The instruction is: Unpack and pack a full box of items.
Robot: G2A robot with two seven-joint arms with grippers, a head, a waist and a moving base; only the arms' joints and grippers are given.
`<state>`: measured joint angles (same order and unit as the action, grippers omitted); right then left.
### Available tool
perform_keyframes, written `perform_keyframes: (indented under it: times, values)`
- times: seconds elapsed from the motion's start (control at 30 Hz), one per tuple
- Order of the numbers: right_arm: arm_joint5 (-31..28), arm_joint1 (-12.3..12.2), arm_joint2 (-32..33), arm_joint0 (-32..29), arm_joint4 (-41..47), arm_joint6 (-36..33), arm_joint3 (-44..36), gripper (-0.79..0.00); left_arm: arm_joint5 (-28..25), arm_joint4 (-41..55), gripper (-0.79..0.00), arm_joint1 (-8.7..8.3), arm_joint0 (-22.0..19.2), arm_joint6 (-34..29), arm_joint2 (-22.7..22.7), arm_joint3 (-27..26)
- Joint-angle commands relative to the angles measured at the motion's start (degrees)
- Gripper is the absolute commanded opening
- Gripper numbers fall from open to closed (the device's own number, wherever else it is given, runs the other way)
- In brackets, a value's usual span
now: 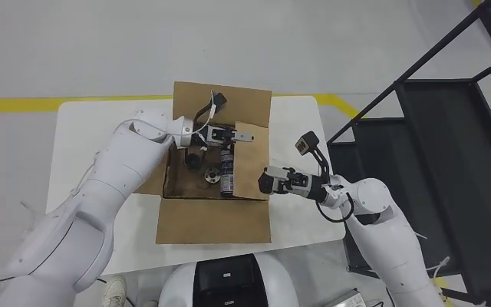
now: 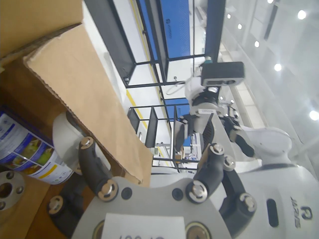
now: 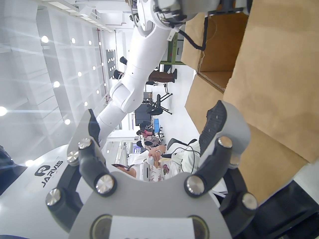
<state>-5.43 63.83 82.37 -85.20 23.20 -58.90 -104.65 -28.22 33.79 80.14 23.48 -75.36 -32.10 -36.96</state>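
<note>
- Here, the desk (image 1: 84, 130) carries an open cardboard box (image 1: 215, 222) at the middle of the top view.
- The box's right flap (image 1: 252, 165) stands raised between the two arms. I judge that the coming move turns on it.
- The left end effector (image 1: 245, 137) sits wide open astride the flap's upper end, gripping nothing. It is the nearer to the contents, which lie just below it in the frame.
- The right end effector (image 1: 266, 183), open and empty, is just outside the flap, right of centre.
- A labelled can (image 1: 227, 173) lies along the flap's inner side, its long axis up-down in the frame.
- A round metal part (image 1: 210, 177) sits just left of it.
</note>
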Motion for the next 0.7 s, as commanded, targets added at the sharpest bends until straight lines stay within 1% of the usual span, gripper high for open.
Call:
perform_keyframes:
  times: [0.0,0.17,0.27,0.37,0.5,0.6,0.67]
  values:
    - [-0.3,-0.1,0.2,-0.5,0.0,0.0,-0.5,0.000,0.8,0.9,0.000,0.38,-0.4,-1.5,-0.1,-0.6]
    - [-1.4,-0.4,0.8,-1.9,0.0,0.0,-2.0,0.000,2.0,2.6,0.000,1.41,-1.4,-2.8,0.2,-2.3]
    - [-2.2,-0.5,1.6,-3.2,0.1,0.2,-3.3,0.000,3.2,4.1,0.000,2.67,-2.3,-3.9,0.9,-3.3]
    - [-2.9,-0.8,2.7,-4.9,-0.1,0.6,-5.2,0.000,2.9,5.0,0.000,4.39,-3.2,-3.6,2.1,-3.3]
    - [-3.6,-1.1,4.5,-7.5,-0.1,0.8,-7.8,0.000,0.3,3.7,0.000,6.88,-4.3,-1.0,4.3,-2.6]
    - [-3.5,-1.3,5.8,-9.2,-0.3,1.2,-8.9,0.000,-0.8,2.3,0.000,9.05,-5.1,0.1,6.3,0.1]
    - [-2.5,-1.4,6.9,-10.0,-0.8,2.6,-8.8,0.000,-1.1,2.2,0.000,10.48,-5.6,0.4,7.2,2.2]
